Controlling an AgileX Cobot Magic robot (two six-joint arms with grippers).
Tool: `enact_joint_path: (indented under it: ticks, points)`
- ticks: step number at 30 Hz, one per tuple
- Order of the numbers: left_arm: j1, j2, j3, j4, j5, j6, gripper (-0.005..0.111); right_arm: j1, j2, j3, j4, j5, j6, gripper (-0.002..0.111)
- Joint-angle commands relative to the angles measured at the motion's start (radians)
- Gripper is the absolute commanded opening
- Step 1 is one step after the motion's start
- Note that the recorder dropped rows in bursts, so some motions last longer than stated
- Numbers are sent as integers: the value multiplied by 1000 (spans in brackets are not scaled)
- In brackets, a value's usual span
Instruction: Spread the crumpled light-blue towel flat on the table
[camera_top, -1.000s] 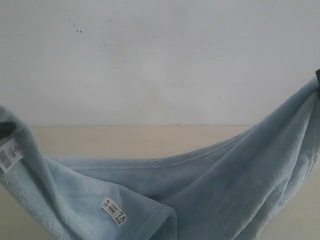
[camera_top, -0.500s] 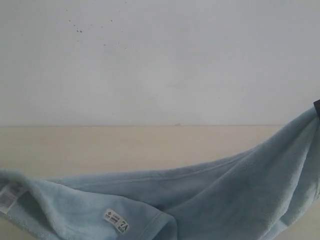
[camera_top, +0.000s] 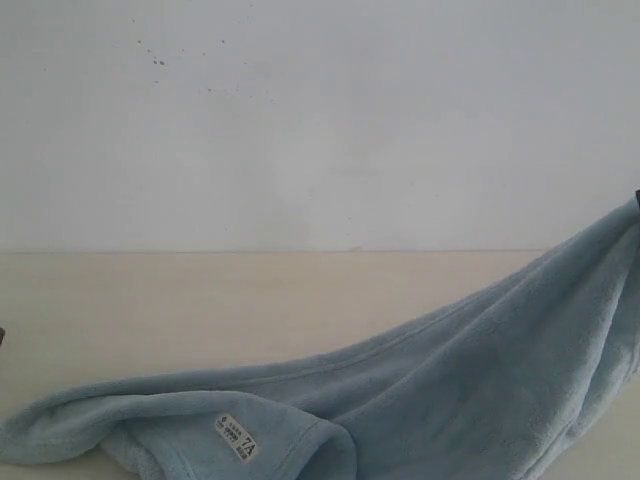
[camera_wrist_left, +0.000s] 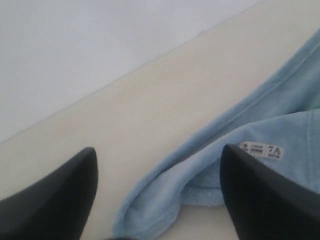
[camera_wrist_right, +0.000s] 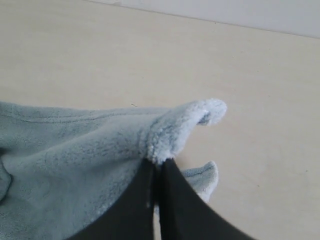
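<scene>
The light-blue towel (camera_top: 440, 390) slopes from the upper right down to the table (camera_top: 200, 300), where its left end lies folded over with a white label (camera_top: 236, 437) facing up. My right gripper (camera_wrist_right: 158, 162) is shut on the towel's raised corner (camera_wrist_right: 170, 135) and holds it off the table; only a dark sliver of it shows at the right edge of the exterior view (camera_top: 636, 200). My left gripper (camera_wrist_left: 157, 162) hangs open above the towel's fallen left end (camera_wrist_left: 165, 195), with nothing between its fingers. The label (camera_wrist_left: 261, 150) shows beside one finger.
An off-white wall (camera_top: 320, 120) with a few dark specks rises behind the table's far edge. Bare beige tabletop (camera_wrist_left: 150, 100) stretches between the towel and the wall. A second bit of hem (camera_wrist_right: 205, 180) dangles behind the right fingers.
The towel's left end, held high a second ago, has dropped onto the table and lies slack. The left gripper has let go and stands open. The right end stays lifted.
</scene>
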Motion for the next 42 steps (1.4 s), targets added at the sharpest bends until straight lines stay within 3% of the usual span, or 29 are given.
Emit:
enact_joint_path:
  ticks: [1, 5, 7, 13, 19, 26, 35, 38, 42]
  points:
    - [35, 108, -9, 283, 8, -213, 65, -2, -9, 2, 17, -13, -1, 0]
    - [81, 265, -48, 428, 8, -387, 64, -2, -7, 2, 66, -19, -30, 0]
    - [112, 402, -103, 408, 31, -391, 62, -2, -7, 2, 92, -20, -51, 0]
    - [117, 724, -216, 389, 164, -345, 61, -2, -4, 2, 126, -27, -82, 0]
    - [130, 832, -214, 468, 163, -343, 61, 0, 2, 2, 138, -52, -105, 0]
    - [266, 919, -214, 502, 32, -394, 61, 0, 42, 2, 182, -89, -157, 0]
    - [286, 1045, -242, 486, -88, -478, 61, 0, 67, 2, 182, -96, -194, 0]
    - [365, 1057, -242, 486, -172, -624, 61, 0, 67, 2, 182, -87, -195, 0]
    - [433, 1057, -242, 460, -208, -626, 61, 0, 67, 2, 182, -85, -202, 0]
